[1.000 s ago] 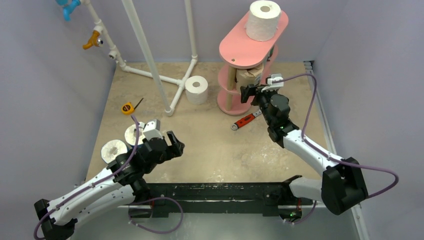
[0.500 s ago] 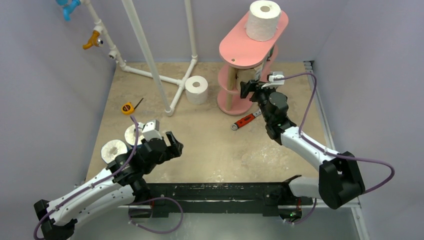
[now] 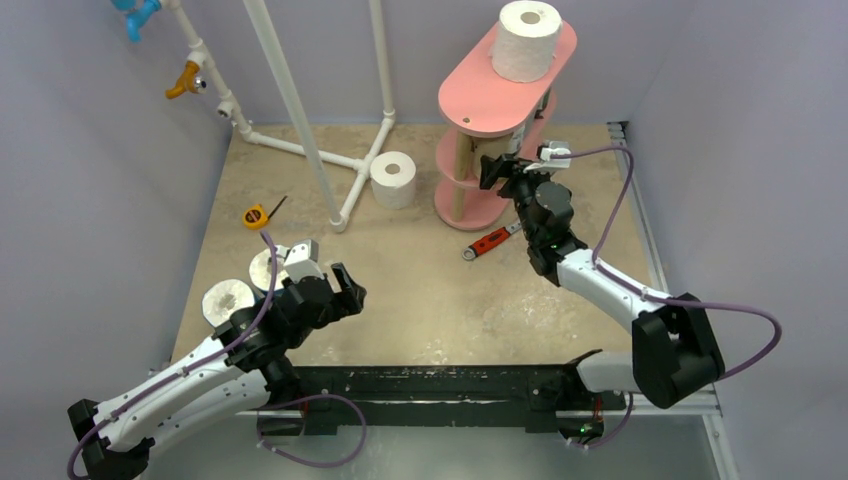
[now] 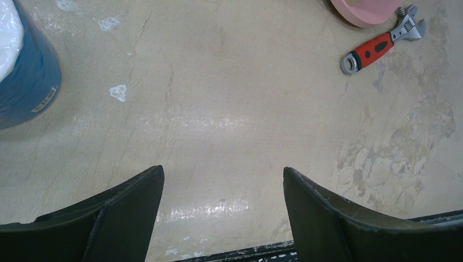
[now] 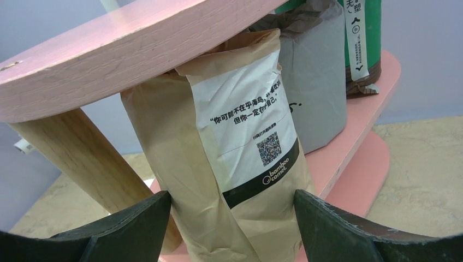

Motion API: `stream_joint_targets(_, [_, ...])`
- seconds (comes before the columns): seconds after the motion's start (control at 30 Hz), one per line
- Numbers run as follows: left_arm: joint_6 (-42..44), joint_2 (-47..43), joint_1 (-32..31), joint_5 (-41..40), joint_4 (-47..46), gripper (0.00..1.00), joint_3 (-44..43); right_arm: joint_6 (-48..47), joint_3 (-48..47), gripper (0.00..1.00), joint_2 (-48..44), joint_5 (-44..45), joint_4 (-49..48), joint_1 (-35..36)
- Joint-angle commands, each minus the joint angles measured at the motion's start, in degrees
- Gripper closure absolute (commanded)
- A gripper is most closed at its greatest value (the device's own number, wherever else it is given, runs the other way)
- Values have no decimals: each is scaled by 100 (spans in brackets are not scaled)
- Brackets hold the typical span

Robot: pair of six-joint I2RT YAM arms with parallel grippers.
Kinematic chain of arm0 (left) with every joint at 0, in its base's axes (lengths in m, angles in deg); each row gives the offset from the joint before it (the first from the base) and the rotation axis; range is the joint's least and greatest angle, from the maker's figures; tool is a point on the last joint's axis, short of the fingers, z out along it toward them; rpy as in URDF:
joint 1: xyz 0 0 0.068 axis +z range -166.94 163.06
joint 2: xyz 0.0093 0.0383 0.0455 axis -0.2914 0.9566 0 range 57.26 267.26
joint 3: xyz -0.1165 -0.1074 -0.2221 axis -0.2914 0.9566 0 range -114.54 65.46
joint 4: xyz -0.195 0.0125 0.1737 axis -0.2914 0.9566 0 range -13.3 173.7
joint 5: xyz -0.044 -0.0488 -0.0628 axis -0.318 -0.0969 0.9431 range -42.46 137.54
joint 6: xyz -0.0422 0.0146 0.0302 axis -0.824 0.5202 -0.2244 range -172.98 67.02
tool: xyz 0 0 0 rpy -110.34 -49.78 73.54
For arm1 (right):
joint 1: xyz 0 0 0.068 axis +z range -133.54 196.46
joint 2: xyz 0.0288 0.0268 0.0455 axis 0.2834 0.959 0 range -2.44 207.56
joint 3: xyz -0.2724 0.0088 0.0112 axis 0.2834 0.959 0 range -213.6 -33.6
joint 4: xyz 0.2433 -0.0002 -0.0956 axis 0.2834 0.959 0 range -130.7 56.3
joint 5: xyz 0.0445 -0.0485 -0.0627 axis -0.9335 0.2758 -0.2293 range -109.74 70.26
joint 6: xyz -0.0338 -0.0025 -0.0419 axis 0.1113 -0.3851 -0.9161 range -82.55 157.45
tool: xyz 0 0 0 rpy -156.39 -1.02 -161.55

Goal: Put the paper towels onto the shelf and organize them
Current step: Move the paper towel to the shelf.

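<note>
The pink shelf (image 3: pixel 478 100) stands at the back with a white roll (image 3: pixel 527 40) on its top board. On the middle board (image 5: pixel 349 144) a tan roll (image 5: pixel 235 136), a grey roll (image 5: pixel 319 93) and a green-wrapped roll (image 5: pixel 366 43) stand in a row. My right gripper (image 3: pixel 490 172) reaches under the top board, both fingers against the tan roll's sides. My left gripper (image 3: pixel 350 290) hangs open over bare floor, holding nothing. A white roll (image 3: pixel 393 180) stands by the pipe frame. Two rolls (image 3: pixel 228 300) (image 3: pixel 268 265) sit beside my left arm; the blue-wrapped roll (image 4: pixel 24 71) shows in the left wrist view.
A red-handled wrench (image 3: pixel 490 241) lies on the floor in front of the shelf. A yellow tape measure (image 3: pixel 256 215) lies at the left. A white pipe frame (image 3: pixel 300 110) rises at the back left. A wooden post (image 5: pixel 82 158) stands left of the tan roll.
My right gripper has moved forward to the shelf's middle board and narrowed around the tan roll. The left arm has barely moved.
</note>
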Motion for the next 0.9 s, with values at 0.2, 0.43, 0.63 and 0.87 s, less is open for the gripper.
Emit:
stream_joint_targets(0.2, [14,-43,11,-143,5,21,32,84,12,19,122,532,-967,-3])
stream_joint_targets(0.43, [-1,-36,11,-163,31,21,4,-34,68,18,237,543,-1046,1])
stream_joint_targets(0.63, [7,7,11,-168,26,21,-5,-25,229,13,-67,561,-920,0])
stream_joint_targets(0.87, [32,156,11,-93,-151,21,15,29,465,11,-492,501,-607,3])
